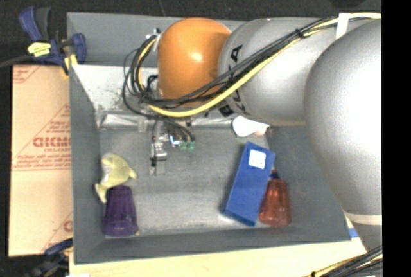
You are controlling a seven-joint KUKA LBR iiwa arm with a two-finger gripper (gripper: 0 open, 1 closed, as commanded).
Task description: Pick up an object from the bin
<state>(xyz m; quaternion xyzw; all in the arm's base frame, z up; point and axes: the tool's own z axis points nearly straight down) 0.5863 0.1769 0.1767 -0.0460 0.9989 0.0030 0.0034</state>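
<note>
My gripper (156, 159) hangs below the orange wrist cover, over bare grey floor in the left middle of the bin. Nothing shows in its grasp. A pale yellow crumpled piece (115, 174) lies a little to its lower left. Touching that piece from below is a purple cup (119, 211), lying in the bin's front left corner. A blue box (247, 186) with a white label lies off to the right of the gripper, tilted.
A red translucent object (275, 202) rests against the blue box's right side. A white object (248, 126) peeks out from under the arm at the back right. The arm covers the bin's right and back parts.
</note>
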